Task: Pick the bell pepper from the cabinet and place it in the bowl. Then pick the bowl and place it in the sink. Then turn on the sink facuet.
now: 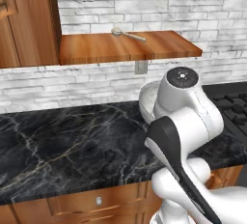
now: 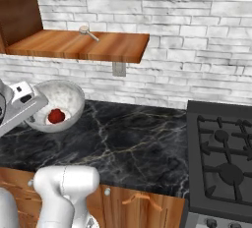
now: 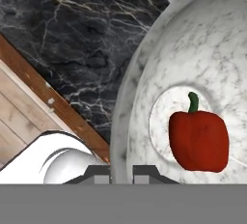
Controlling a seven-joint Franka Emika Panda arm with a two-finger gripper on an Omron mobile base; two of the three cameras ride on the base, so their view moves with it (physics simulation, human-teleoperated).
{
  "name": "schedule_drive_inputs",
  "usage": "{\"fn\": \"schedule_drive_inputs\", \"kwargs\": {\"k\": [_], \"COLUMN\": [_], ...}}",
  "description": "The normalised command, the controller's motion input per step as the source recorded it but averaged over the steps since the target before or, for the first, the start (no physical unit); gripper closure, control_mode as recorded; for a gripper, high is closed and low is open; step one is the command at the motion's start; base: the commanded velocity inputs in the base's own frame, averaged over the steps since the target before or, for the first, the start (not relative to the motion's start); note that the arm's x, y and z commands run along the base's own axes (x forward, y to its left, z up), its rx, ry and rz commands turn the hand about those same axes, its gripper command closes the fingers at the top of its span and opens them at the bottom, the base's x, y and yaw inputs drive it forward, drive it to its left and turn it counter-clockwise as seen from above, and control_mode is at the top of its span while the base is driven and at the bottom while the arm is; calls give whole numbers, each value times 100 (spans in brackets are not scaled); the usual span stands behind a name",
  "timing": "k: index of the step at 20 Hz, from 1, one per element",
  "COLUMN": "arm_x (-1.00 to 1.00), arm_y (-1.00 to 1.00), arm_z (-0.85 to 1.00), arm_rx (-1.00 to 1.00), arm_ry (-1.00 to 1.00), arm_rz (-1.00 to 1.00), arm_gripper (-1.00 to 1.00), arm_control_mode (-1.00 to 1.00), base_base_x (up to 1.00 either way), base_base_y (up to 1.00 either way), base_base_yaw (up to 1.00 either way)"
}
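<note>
The white-grey speckled bowl (image 2: 61,97) is over the black marble counter below the cabinet shelf, tipped a little toward the camera. The dark-red bell pepper (image 3: 198,140) lies on the bowl's flat bottom, green stem up, and shows as a red spot (image 2: 56,116) in the right base view. My gripper (image 3: 121,172) is shut on the bowl's near rim (image 3: 120,141), one fingertip inside and one outside. The hand reaches in from the left (image 2: 32,115). In the left base view my arm hides most of the bowl (image 1: 146,101). Sink and faucet are out of view.
The wooden cabinet shelf (image 1: 125,48) juts from the brick wall with its door (image 1: 29,20) at the left; a pale long-handled spoon (image 1: 126,35) lies on it. A black gas stove (image 2: 221,158) stands to the right. Wooden drawers (image 1: 96,201) run under the counter (image 1: 62,146).
</note>
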Motion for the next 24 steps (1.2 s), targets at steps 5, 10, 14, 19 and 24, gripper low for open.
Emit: {"fn": "schedule_drive_inputs", "kwargs": {"k": [5,10,14,19,24], "arm_x": [-39,-20,-42,-14,0], "arm_y": [-4,0,0,0,0], "arm_z": [73,1,-1,0,0], "arm_rx": [0,0,-3,-1,0], "arm_ry": [0,0,0,0,0], "arm_rz": [0,1,0,0,0], "arm_gripper": [100,100,100,100,100], "arm_control_mode": [-100,-100,-100,100,100], "base_base_x": [0,0,0,-62,-76], "base_base_y": [0,0,0,0,0], "base_base_yaw": [0,0,0,0,0]}}
